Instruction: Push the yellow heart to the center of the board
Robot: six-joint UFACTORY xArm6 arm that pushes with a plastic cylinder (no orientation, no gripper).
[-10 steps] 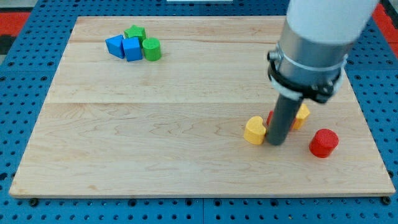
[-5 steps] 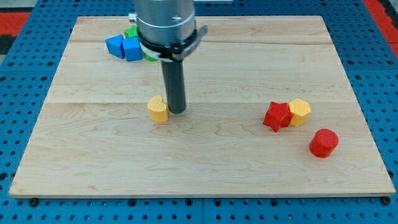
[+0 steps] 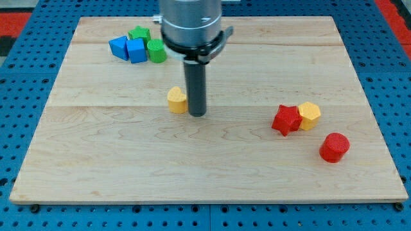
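The yellow heart [image 3: 176, 100] lies on the wooden board [image 3: 205, 167], a little left of the board's middle. My tip [image 3: 197, 115] stands just to the heart's right, touching or nearly touching its right side. The dark rod rises from there to the grey arm body at the view's top.
Two blue blocks [image 3: 118, 47] [image 3: 137, 51], a green block [image 3: 139, 34] and a green cylinder [image 3: 156, 50] cluster at the upper left. At the right are a red star-like block [image 3: 286, 120], a yellow hexagon [image 3: 309, 115] and a red cylinder [image 3: 334, 147].
The heart went from lower right to left of centre. Over the last half second it and my tip shifted slightly right and up.
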